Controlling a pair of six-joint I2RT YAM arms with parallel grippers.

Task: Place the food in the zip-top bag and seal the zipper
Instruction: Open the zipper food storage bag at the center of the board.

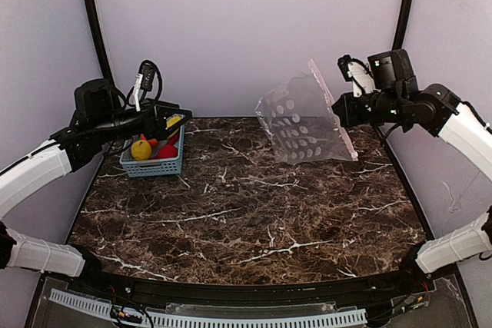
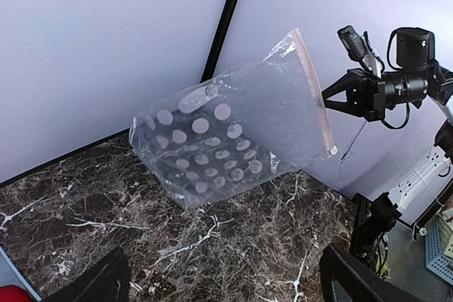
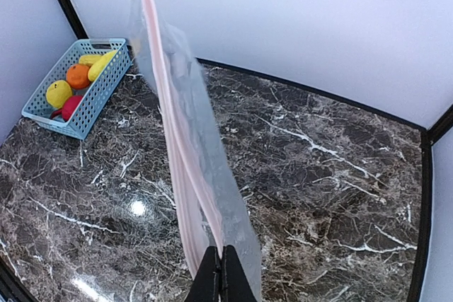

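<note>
The zip-top bag (image 1: 304,124) hangs tilted at the back right, its lower corner above the table; it is clear with white dots and looks empty. My right gripper (image 1: 338,109) is shut on its pink zipper strip (image 3: 180,153), as the right wrist view (image 3: 221,274) shows. The white slider (image 2: 333,150) sits at the strip's lower end. The food lies in the blue-grey basket (image 1: 152,165): a yellow piece (image 1: 141,149), an orange ball (image 3: 78,74), a red piece (image 1: 167,151). My left gripper (image 1: 173,119) hovers over the basket, open and empty, facing the bag (image 2: 212,146).
The dark marble table (image 1: 246,205) has black rails along its sides and front. Pale walls close the back and sides, with black corner posts (image 1: 96,28). The basket stands at the back left corner.
</note>
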